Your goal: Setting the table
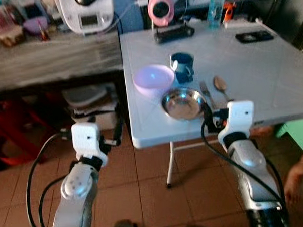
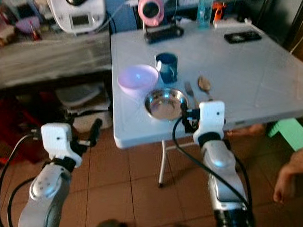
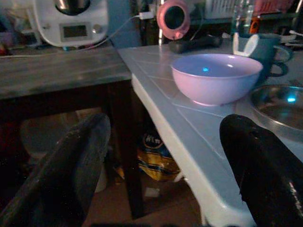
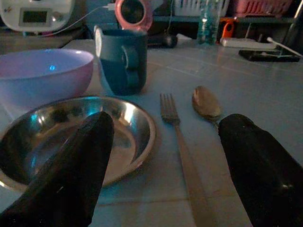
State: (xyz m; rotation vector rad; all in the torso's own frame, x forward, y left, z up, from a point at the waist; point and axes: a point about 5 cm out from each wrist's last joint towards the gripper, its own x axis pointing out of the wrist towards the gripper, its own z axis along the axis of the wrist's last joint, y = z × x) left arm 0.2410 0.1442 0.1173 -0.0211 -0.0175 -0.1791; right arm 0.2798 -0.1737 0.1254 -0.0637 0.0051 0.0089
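Both grippers hang spread and empty at the white table's (image 1: 157, 138) near edge, the right gripper (image 4: 161, 165) over the fork (image 4: 177, 137) handle, the left gripper (image 3: 161, 161) off the corner.

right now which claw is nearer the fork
Right. The right claw is open at the table's near edge, fork lying between its fingers. The left claw is off the table's left side, short of the pink bowl.
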